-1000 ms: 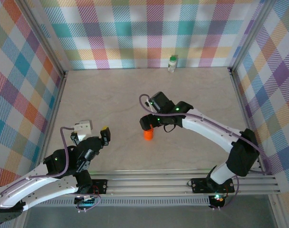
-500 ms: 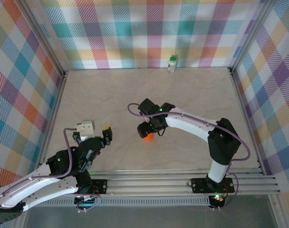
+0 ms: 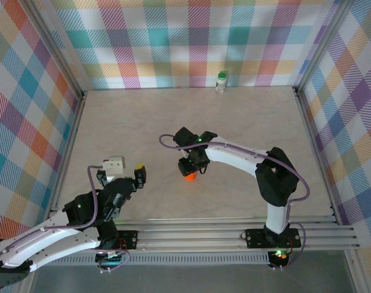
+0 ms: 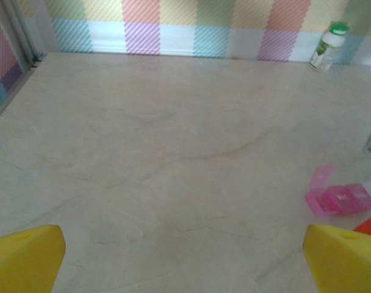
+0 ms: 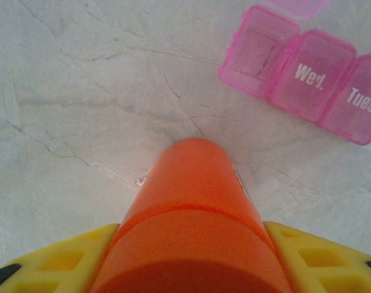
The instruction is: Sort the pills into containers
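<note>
Right gripper (image 5: 188,253) clamps the orange vial (image 5: 188,183) near the pink pill box (image 5: 301,73), one lid raised; left gripper (image 4: 185,256) wide.

This is a robot test cell in a lab. Two arms are bolted by their bases (image 3: 268,237) to an aluminium rail (image 3: 198,235) behind the right hand (image 3: 190,173), with cables (image 3: 163,139) looped along them. Plaid-printed walls (image 3: 191,36) set in metal posts (image 3: 57,46) box in a marble-look bench (image 3: 143,116) beyond the hand and on both its flanks. The props are pill ware: a vial (image 3: 189,178) in the hand, a pink pill box (image 5: 307,85) just beyond it, and a bottle (image 3: 221,81) far beyond, by the back wall.
</note>
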You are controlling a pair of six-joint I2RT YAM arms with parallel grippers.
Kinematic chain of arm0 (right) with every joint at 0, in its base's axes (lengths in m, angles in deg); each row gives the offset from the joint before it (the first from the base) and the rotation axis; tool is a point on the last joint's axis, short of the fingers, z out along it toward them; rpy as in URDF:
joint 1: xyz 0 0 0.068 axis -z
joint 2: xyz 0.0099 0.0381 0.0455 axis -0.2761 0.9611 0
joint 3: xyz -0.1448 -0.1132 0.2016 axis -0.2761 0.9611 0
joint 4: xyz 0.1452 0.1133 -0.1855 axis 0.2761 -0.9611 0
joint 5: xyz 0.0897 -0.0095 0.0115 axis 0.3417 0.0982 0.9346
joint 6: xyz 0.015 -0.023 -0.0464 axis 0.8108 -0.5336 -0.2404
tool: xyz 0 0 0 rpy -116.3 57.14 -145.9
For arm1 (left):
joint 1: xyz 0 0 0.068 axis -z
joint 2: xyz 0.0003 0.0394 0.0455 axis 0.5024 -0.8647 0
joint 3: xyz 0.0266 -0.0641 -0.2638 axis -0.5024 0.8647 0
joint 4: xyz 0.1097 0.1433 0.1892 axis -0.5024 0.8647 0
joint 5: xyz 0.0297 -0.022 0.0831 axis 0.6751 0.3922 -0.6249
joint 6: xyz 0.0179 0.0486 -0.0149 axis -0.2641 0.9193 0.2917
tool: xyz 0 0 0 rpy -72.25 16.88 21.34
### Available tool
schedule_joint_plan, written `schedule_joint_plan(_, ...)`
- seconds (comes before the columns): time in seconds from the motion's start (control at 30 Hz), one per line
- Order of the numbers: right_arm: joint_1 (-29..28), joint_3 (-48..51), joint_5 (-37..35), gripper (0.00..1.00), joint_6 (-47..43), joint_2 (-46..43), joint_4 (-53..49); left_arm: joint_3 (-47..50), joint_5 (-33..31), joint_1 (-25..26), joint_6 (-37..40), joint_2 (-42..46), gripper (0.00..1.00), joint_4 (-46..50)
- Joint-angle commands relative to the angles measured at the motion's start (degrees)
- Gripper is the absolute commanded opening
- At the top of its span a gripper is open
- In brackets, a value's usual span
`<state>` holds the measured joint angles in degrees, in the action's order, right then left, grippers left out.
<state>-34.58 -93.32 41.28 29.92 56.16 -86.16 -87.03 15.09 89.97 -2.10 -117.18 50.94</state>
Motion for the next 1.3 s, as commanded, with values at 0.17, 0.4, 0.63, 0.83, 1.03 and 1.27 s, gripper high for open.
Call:
schedule_joint_plan(0.17,1.93,-3.79,0.6,0.4,-4.87,-11.18,-7.81,8.27,17.18,-0.92,27.5,-0.59,1.0,-30.3)
schedule_joint_plan(0.4,5.46,-7.88,5.27,0.4,-13.66,-20.59,-13.99,15.48,43.83,-5.31,49.16,-6.07,1.0,-56.92)
schedule_joint_plan(0.63,5.54,-4.25,18.14,0.4,-25.79,-29.29,-10.69,11.96,71.69,-17.12,49.05,-19.58,1.0,-65.76)
schedule_joint_plan(0.83,5.52,1.44,22.61,0.41,-35.23,-33.7,-5.65,6.73,82.14,-17.25,53.72,-24.82,0.98,-62.0)
schedule_joint_plan(1.03,5.52,1.86,29.43,0.42,-40.81,-33.72,-5.82,3.44,85.41,-17.23,56.01,-28.26,0.96,-58.32)
schedule_joint_plan(1.27,5.57,2.13,33.14,0.43,-44.73,-33.94,-2.76,0.73,87.09,-17.25,56.41,-32.42,0.94,-57.26)
